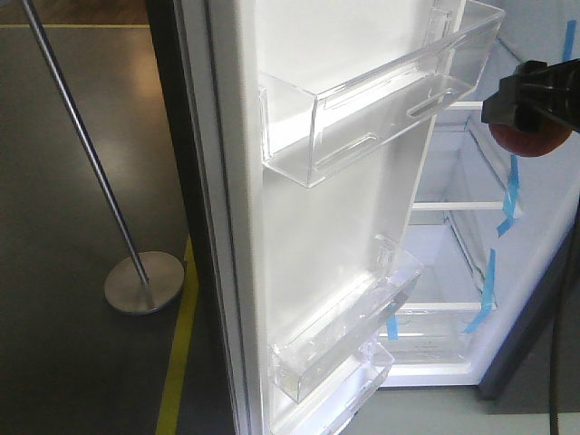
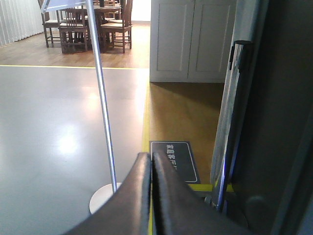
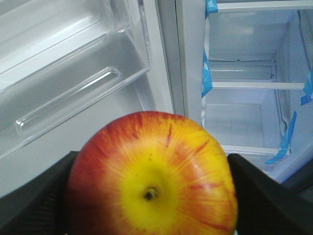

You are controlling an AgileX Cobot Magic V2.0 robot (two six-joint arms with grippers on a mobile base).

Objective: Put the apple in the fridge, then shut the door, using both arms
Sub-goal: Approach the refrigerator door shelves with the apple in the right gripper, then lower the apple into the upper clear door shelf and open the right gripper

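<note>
Our right gripper (image 3: 151, 203) clamps the apple (image 3: 151, 166) from both sides, before the open fridge (image 3: 239, 41) — ready for a shelf (image 3: 254, 84). Our left gripper (image 2: 150, 196), fingers together and empty, waits beside the door (image 1: 344, 236) — we think, to push it.

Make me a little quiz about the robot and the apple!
1. True or false: the door of the fridge stands open.
2. What is the right hand shut on? A) a banana B) the apple C) a cup
3. Fill in the gap: the tape strips inside the fridge are ____.

Key: 1 true; 2 B; 3 blue.
</note>
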